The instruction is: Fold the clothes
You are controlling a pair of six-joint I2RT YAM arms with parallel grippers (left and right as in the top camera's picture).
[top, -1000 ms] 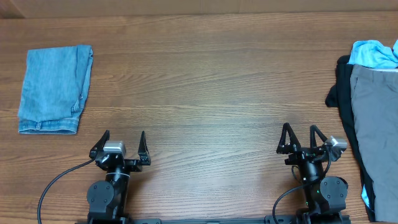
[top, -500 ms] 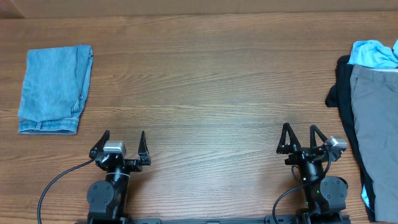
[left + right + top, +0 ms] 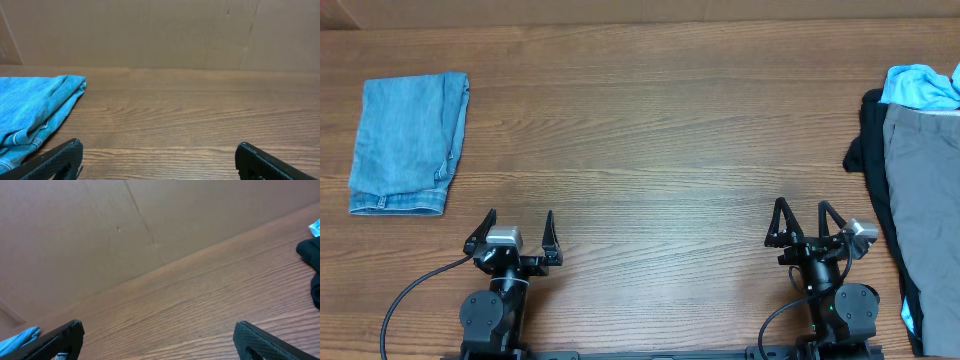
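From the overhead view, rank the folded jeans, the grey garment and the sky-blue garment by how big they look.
Largest: grey garment and folded jeans, about alike as seen; the grey one runs off the frame edge, so I won't rank them.
Smallest: sky-blue garment, clearly.

Soft, even light falls from above, bright enough that the overhead view is sharp and the grain of the wooden table [image 3: 660, 120] reads crisply. A pale sheen lies across the table's middle. The jeans [image 3: 408, 143] cast only a thin, faint shadow along their edge. In the left wrist view a mild glare sits on the wood, and the fingers [image 3: 55, 161] are near-black silhouettes with little detail. The right wrist view is tilted, dimmer and slightly soft.
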